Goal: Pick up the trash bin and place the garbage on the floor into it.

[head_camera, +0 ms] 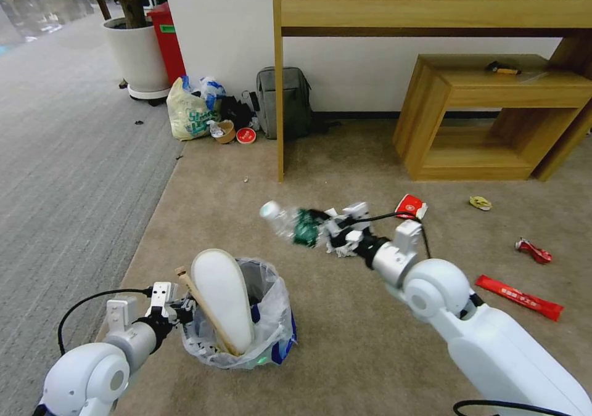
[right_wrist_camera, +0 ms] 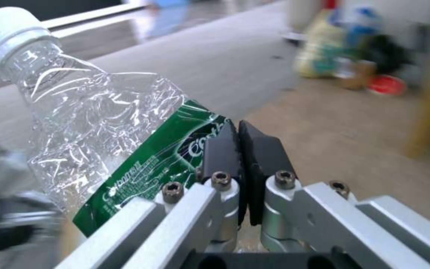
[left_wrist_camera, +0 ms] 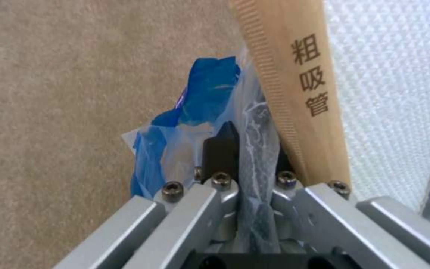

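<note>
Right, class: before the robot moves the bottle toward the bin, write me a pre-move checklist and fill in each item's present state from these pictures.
1. Right gripper fingers shut on the crushed clear plastic bottle with green label: ok.
2. Left gripper fingers clamp the rim of the small round black bin lined with a crinkly plastic bag: ok.
3. Bottle above the bin opening: not ok, it is off to the bin's right.
4. Room in the bin: cannot tell; a white slipper and brown paper straw packet stand in it.
5. Floor cleared: not ok; a long red wrapper lies on the beige carpet.
</note>
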Available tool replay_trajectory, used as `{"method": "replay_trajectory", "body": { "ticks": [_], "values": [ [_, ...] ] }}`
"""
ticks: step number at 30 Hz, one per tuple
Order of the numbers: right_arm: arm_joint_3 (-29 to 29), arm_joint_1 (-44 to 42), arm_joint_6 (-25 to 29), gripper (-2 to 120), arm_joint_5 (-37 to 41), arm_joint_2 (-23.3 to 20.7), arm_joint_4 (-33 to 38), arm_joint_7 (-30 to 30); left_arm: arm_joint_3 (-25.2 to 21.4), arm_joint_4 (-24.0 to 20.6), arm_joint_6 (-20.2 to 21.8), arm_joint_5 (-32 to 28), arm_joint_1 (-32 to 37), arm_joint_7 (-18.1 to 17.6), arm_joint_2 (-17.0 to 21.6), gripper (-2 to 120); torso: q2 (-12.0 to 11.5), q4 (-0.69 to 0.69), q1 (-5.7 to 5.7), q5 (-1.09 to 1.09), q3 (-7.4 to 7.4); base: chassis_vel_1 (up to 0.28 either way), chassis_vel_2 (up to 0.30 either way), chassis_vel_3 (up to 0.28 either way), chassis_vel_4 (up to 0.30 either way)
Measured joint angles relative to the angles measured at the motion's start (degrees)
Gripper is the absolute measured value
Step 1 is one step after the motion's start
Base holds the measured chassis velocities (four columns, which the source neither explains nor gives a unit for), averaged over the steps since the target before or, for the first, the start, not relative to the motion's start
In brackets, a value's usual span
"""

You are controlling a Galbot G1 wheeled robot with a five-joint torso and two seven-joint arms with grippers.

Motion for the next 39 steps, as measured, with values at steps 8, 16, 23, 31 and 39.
{"method": "replay_trajectory", "body": {
  "ticks": [8, 16, 23, 31, 39],
  "values": [
    [-13.0, 10.9, -1.2, 0, -4.7, 1.1, -3.8, -2.7, 1.0, 0.0, 0.0, -0.1, 0.0, -0.7, -0.2, 0, 0.0, 0.01, 0.00, 0.00, 0.00, 0.000, 0.000, 0.000, 0.000],
    [-20.8, 14.7, -1.2, 0, -13.0, 2.0, -5.1, -4.8, 1.5, -0.1, 0.0, 0.1, 0.2, -0.8, -0.9, 0, 0.0, 0.00, 0.00, 0.01, 0.00, 0.000, 0.000, 0.000, 0.000],
    [-23.8, 15.2, -1.7, 0, -14.3, 3.0, -5.3, -4.8, 2.0, -0.1, 0.0, 0.2, -0.1, -1.1, -0.9, 0, 0.0, -0.01, 0.00, 0.00, 0.00, 0.000, 0.000, 0.000, 0.000],
    [-25.9, 14.9, -1.9, 0, -17.0, 5.3, -9.6, -4.6, 2.1, -1.0, 0.0, 0.2, 0.0, -1.2, -1.0, 0, 0.0, 0.00, 0.00, 0.00, 0.00, 0.000, 0.000, 0.000, 0.000],
    [-26.0, 14.4, -2.4, 0, -17.2, 5.4, -10.3, -4.6, 2.1, -1.2, 0.0, 0.1, -0.3, -1.2, -1.1, 0, 0.0, -0.01, 0.00, 0.01, 0.00, 0.000, 0.000, 0.000, 0.000]
  ]
}}
